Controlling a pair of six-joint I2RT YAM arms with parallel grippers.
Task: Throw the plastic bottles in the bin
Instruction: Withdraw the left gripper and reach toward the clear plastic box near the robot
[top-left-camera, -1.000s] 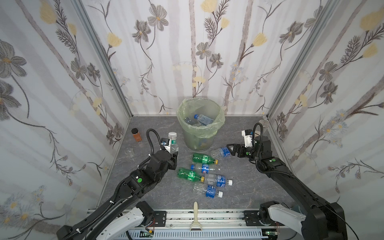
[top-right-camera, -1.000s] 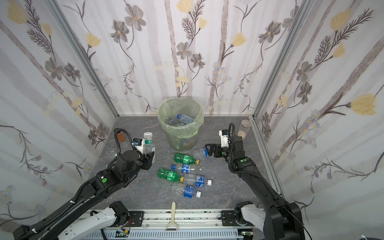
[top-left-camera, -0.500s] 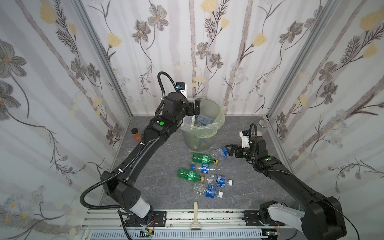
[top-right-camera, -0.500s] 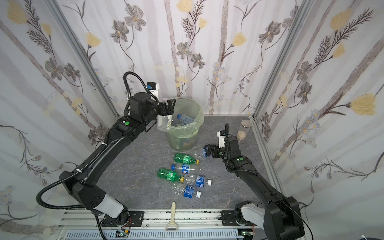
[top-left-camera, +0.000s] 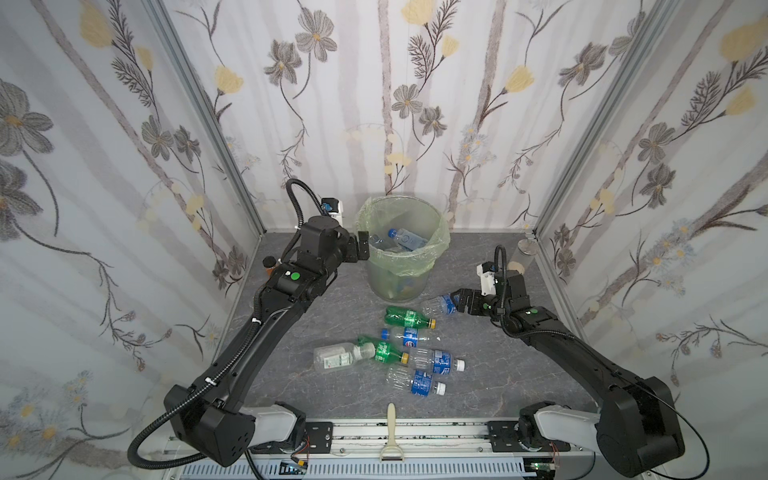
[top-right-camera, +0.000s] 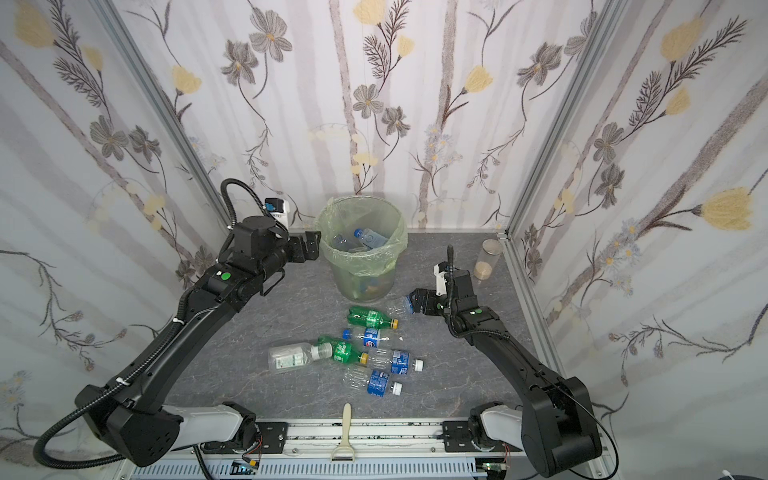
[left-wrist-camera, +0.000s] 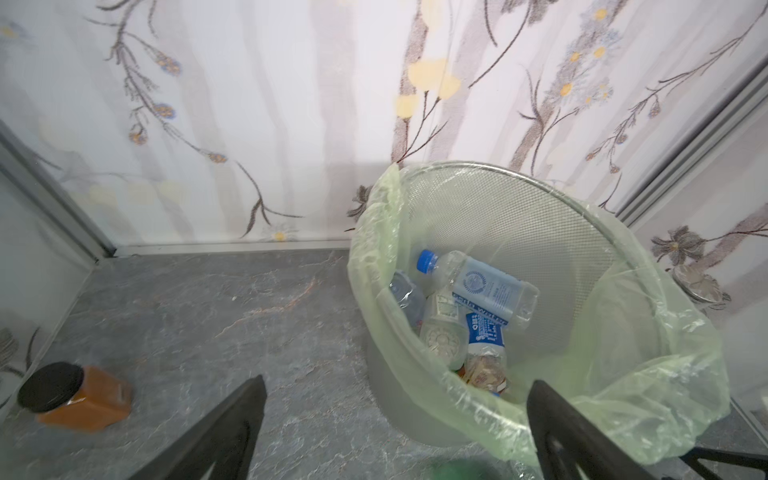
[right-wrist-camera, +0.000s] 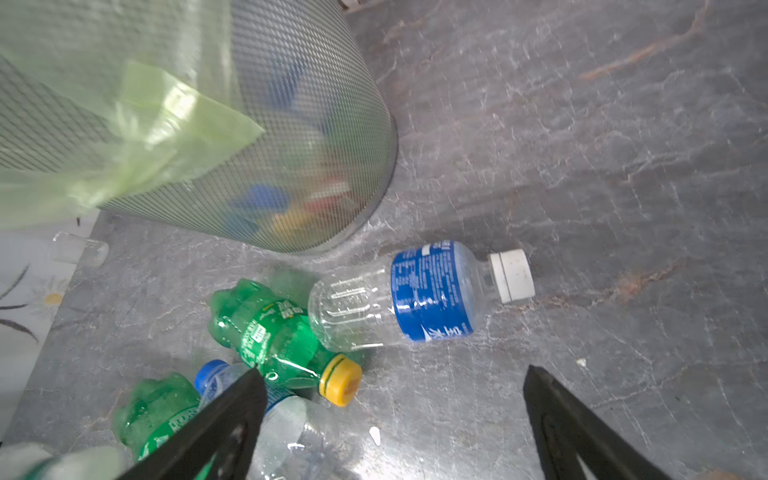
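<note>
- The clear blue-labelled bottle (right-wrist-camera: 399, 299) lies on its side on the table (right-wrist-camera: 602, 187), near the foot of the bin (top-left-camera: 397, 286), its base end next to a green bottle (right-wrist-camera: 274, 332).
- Its long axis runs the same way as the line between the fingers of my right gripper (right-wrist-camera: 390, 374), just ahead of them. The jaws are wide and hold nothing. I reckon the wrist must turn to close across the body.
- My left gripper (left-wrist-camera: 397, 380) hangs wide and empty by the bin's rim, farther off.
</note>
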